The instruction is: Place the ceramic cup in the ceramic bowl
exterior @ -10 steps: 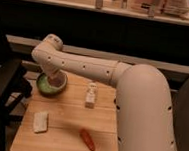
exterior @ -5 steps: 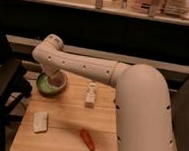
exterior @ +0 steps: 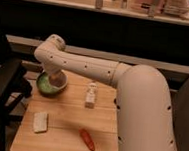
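Note:
The light-green ceramic bowl (exterior: 41, 87) sits at the back left of the wooden table (exterior: 66, 115). The pale ceramic cup (exterior: 58, 80) shows inside the bowl's right part, under the end of my arm. My gripper (exterior: 52, 76) reaches down from the white arm right over the bowl and meets the cup. Most of the gripper is hidden by the arm's wrist, and I cannot tell whether the cup rests in the bowl or is held.
A small white upright bottle (exterior: 90, 96) stands mid-table, right of the bowl. A pale rectangular block (exterior: 40, 121) lies front left, and a red-orange long object (exterior: 87, 139) front centre. A dark chair (exterior: 4, 89) stands left of the table.

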You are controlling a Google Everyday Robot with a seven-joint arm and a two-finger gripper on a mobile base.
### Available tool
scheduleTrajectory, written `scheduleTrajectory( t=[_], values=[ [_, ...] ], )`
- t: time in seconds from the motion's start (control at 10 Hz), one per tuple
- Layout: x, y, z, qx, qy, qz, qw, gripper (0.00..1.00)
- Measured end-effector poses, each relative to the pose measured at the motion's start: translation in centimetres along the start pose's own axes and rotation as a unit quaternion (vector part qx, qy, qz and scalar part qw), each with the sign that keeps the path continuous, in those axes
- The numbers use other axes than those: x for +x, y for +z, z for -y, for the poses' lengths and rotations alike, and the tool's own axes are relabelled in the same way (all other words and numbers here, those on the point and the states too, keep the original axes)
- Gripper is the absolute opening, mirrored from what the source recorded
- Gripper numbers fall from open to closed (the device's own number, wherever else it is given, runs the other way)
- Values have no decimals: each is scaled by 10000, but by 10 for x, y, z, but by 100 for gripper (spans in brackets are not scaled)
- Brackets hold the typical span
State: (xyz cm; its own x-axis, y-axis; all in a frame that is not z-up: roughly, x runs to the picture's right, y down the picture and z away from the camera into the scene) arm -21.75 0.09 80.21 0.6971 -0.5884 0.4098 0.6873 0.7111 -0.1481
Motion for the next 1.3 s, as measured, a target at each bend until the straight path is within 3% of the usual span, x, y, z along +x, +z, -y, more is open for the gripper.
scheduleTrajectory(
  t=[1.1,1.3],
  values=[
    [5,10,2,5,32,83,10000,0],
    [5,11,3,3,34,87,10000,5]
  ],
)
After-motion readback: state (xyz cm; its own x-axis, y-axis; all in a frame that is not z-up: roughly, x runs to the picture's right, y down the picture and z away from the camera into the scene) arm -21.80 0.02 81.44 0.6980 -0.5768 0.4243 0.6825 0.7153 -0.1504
